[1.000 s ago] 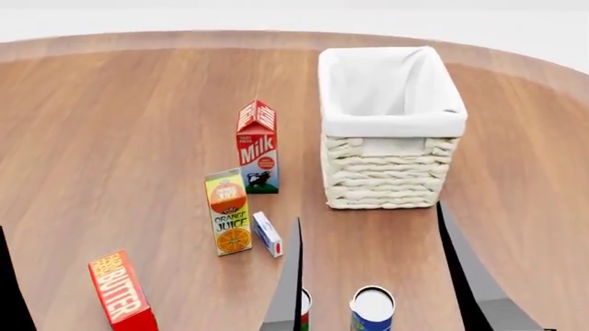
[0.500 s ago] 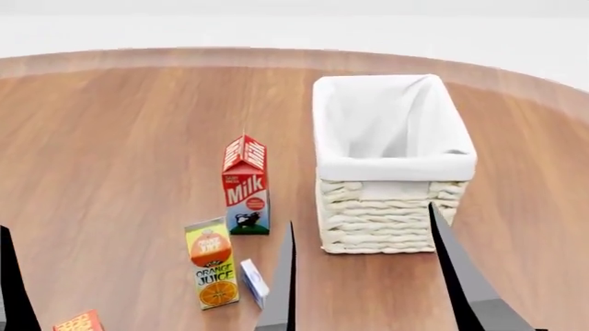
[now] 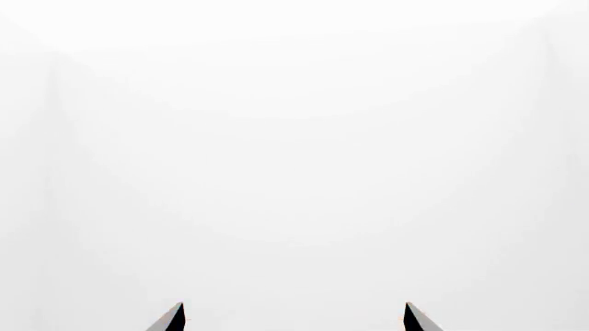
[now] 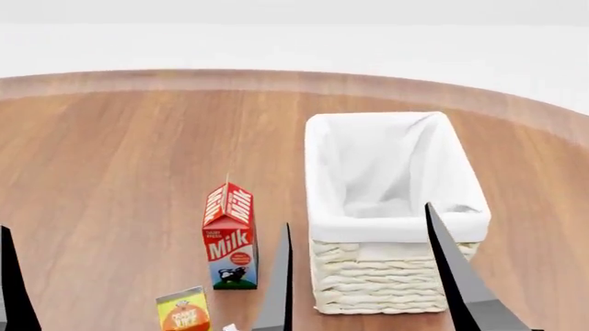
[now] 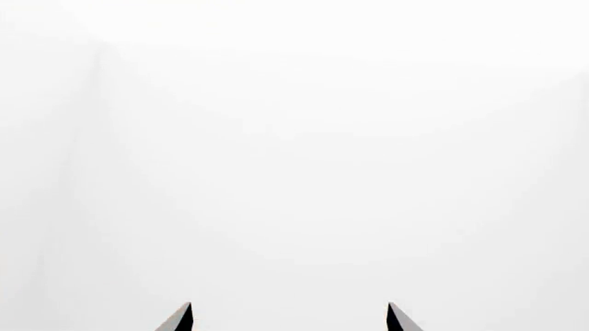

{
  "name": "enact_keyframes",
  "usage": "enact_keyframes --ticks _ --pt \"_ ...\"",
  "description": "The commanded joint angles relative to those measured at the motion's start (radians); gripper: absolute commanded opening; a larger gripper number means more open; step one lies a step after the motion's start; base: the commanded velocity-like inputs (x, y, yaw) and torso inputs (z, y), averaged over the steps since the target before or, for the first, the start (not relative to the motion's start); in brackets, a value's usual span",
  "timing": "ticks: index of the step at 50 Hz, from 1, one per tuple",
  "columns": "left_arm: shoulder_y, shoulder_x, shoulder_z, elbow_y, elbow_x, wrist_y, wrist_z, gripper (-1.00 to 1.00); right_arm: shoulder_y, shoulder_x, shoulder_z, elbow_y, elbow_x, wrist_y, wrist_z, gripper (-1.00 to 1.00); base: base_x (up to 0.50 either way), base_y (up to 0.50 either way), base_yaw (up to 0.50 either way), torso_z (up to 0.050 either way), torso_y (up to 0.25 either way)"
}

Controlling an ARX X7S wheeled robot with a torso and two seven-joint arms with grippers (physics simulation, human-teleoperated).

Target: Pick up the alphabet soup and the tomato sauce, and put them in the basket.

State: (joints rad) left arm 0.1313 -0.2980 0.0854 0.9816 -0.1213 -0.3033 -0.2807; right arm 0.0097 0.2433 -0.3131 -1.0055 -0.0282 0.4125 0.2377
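The basket (image 4: 368,231), cream wicker with a white liner, stands right of centre on the wooden table and looks empty. The alphabet soup and the tomato sauce are out of view now. My right gripper (image 4: 359,215) is open, its two dark fingers rising from the bottom edge in front of the basket. It is also open in the right wrist view (image 5: 288,307), which shows only blank white beyond it. One finger (image 4: 10,289) of my left gripper shows at the bottom left. The left gripper (image 3: 294,307) is open and empty in its wrist view.
A red milk carton (image 4: 228,238) stands left of the basket. The top of an orange juice carton (image 4: 182,312) shows at the bottom edge. The round wooden table (image 4: 120,158) ends in a curved far edge against a white background.
The head view has tilted upward, so everything slid down the picture. The two cans and the butter box have dropped out below the bottom edge. The gripper fingers stay apart.
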Motion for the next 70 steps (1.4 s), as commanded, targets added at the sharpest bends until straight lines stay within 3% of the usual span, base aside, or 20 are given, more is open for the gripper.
enact_keyframes --ticks 1,38,43,44,46,48,49,54,55,58,62,70 --pt "0.001 -0.007 0.006 -0.005 -0.001 0.006 -0.007 1.00 -0.004 0.005 -0.006 0.006 0.002 -0.010 0.008 1.00 0.37 -0.03 0.00 0.000 0.000" --pt "-0.002 -0.025 0.021 -0.010 -0.006 0.009 -0.029 1.00 0.012 0.019 -0.018 -0.016 0.022 0.019 0.027 1.00 0.30 -0.03 0.00 0.000 0.001" --pt "-0.001 -0.028 0.024 -0.011 -0.005 0.010 -0.032 1.00 0.075 0.061 -0.013 -0.041 0.116 0.083 0.072 1.00 0.00 0.00 0.00 0.000 0.000" --pt "-0.001 -0.029 0.024 -0.013 -0.007 0.011 -0.032 1.00 0.156 0.195 -0.044 -0.042 0.266 0.074 0.222 1.00 0.00 0.00 0.00 0.000 0.000" --pt "-0.003 -0.030 0.027 -0.010 -0.006 0.006 -0.035 1.00 0.434 0.495 -0.287 -0.041 0.566 -0.025 0.522 1.00 0.00 0.00 0.00 0.000 0.000" --pt "-0.010 -0.031 0.032 0.000 -0.003 -0.009 -0.037 1.00 0.717 0.676 -0.533 -0.041 0.805 -0.141 0.822 1.00 0.00 0.00 0.00 0.000 0.000" --pt "-0.012 -0.031 0.033 0.001 -0.004 -0.012 -0.038 1.00 0.867 0.719 -0.655 -0.041 0.856 -0.187 0.944 1.00 0.00 0.00 0.00 0.000 0.000" --pt "-0.015 -0.031 0.041 -0.010 -0.001 -0.007 -0.040 1.00 1.617 0.788 -1.255 -0.041 1.096 -0.373 1.144 1.00 0.00 0.00 0.00 0.000 0.000" --pt "-0.017 -0.032 0.042 -0.006 -0.001 -0.014 -0.041 1.00 1.729 0.792 -1.302 -0.041 1.166 -0.384 1.152 1.00 0.00 0.00 0.00 0.000 0.000" --pt "-0.020 -0.034 0.042 0.005 -0.003 -0.028 -0.044 1.00 1.862 0.818 -1.302 -0.017 1.355 -0.409 1.114 1.00 0.00 0.00 0.00 0.000 0.000" --pt "-0.020 -0.038 0.043 0.006 -0.002 -0.030 -0.047 1.00 1.945 0.825 -1.291 0.053 1.524 -0.372 1.042 1.00 0.00 0.00 0.00 0.000 0.000" --pt "-0.022 -0.043 0.045 0.008 -0.003 -0.037 -0.051 1.00 1.999 0.837 -1.298 0.183 1.687 -0.303 0.933 1.00 0.00 0.00 0.00 0.000 0.000"
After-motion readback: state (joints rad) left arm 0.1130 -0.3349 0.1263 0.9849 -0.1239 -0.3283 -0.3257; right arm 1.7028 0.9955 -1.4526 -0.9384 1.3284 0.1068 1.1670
